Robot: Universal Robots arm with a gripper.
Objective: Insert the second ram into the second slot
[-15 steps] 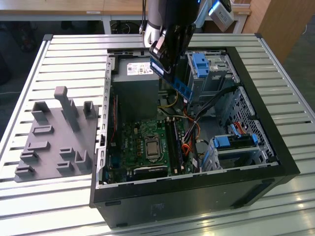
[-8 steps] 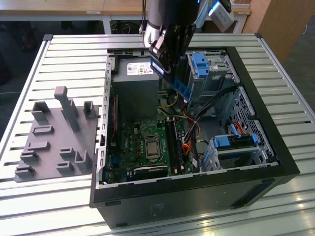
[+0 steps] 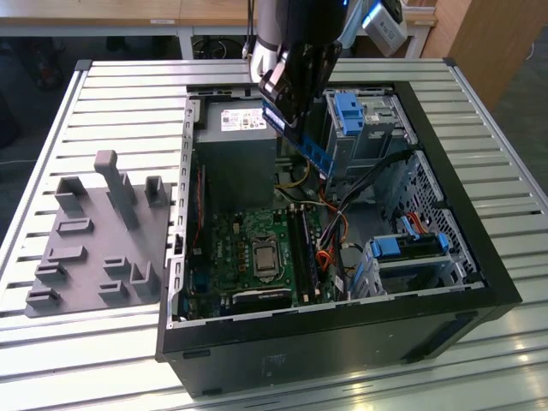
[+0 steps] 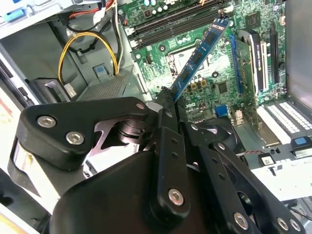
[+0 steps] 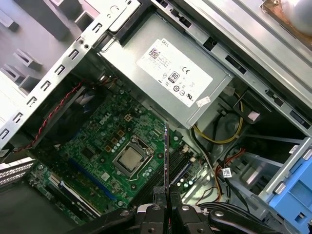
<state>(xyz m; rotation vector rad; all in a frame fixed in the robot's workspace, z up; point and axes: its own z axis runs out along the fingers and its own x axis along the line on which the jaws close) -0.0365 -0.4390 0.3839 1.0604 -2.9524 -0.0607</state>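
My gripper (image 3: 289, 111) hangs over the open computer case (image 3: 445, 205), shut on the middle of the second ram (image 3: 306, 145), a thin blue stick. The stick slants down into the case, clear of the motherboard (image 3: 248, 248). In the second wrist view the second ram (image 4: 199, 54) runs from the gripper (image 4: 168, 97) toward the board, with black chips and a white label on its face. The first wrist view catches the second ram (image 5: 166, 156) edge-on above the gripper (image 5: 166, 208). The long black memory slots (image 3: 301, 248) lie beside the CPU socket (image 3: 263, 254), below the stick's lower end.
A grey power supply (image 3: 235, 145) fills the case's far end, close to the gripper. Blue drive cages (image 3: 351, 111) and loose cables (image 3: 342, 231) crowd the exterior view's right. A grey fixture plate (image 3: 94, 240) with upright holders lies on the slatted metal table (image 3: 128, 94).
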